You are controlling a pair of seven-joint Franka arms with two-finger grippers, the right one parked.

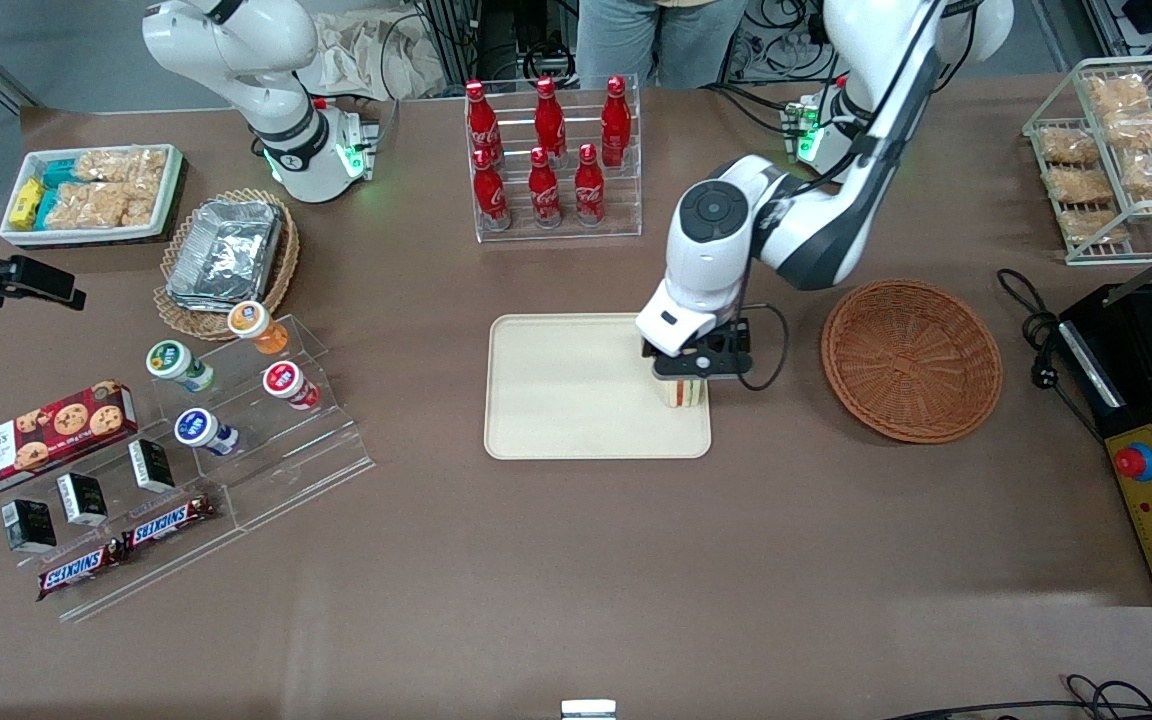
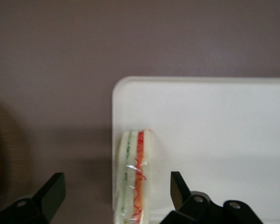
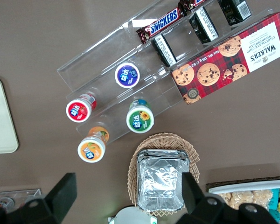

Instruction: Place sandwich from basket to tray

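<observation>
The sandwich (image 1: 684, 394) (image 2: 136, 173), a wrapped white-bread wedge with green and orange-red filling, stands on edge on the cream tray (image 1: 576, 390) (image 2: 214, 126), just inside the rim nearest the basket. My left gripper (image 1: 686, 380) (image 2: 117, 181) hangs directly over it, open. Its black fingers (image 2: 176, 186) straddle the wedge with a gap on each side. The reddish-brown wicker basket (image 1: 911, 360) sits beside the tray toward the working arm's end, with nothing in it.
A clear rack of red cola bottles (image 1: 551, 155) stands farther from the camera than the tray. An acrylic stand with gum bottles (image 1: 236, 400), a cookie box (image 1: 36, 440) and a foil-container basket (image 1: 226, 260) lie toward the parked arm's end. A black machine (image 1: 1151, 420) and a cable (image 1: 1031, 330) sit past the basket.
</observation>
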